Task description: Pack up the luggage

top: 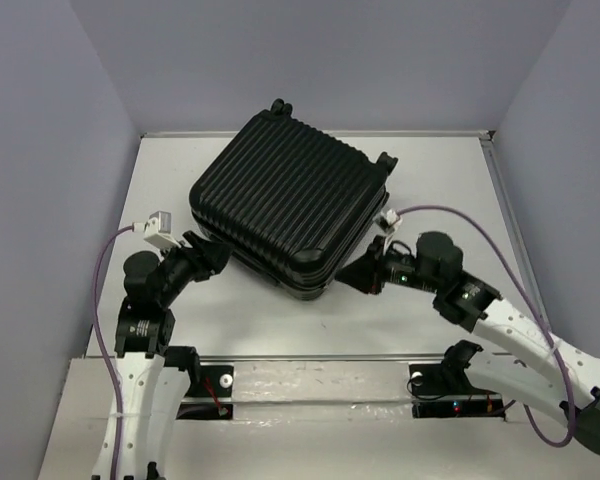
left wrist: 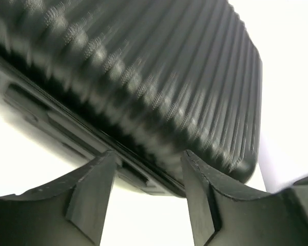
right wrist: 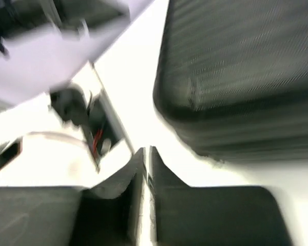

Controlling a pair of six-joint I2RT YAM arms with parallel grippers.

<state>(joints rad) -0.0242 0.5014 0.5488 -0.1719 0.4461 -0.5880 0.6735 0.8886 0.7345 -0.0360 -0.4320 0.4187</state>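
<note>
Luggage (top: 290,205) shut on desk (top: 310,325), packing seemingly done | left gripper (left wrist: 149,159) apart at its seam | right gripper (right wrist: 146,154) together, empty

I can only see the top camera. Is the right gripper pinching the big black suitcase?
Observer: No. In the right wrist view the right gripper is shut on nothing, and the luggage sits off to one side of it.
Operator: What about the left one?
Observer: The left wrist view shows the left gripper open, its fingers apart, with the luggage's ribbed edge just beyond the gap. I cannot tell if they touch it.
</note>
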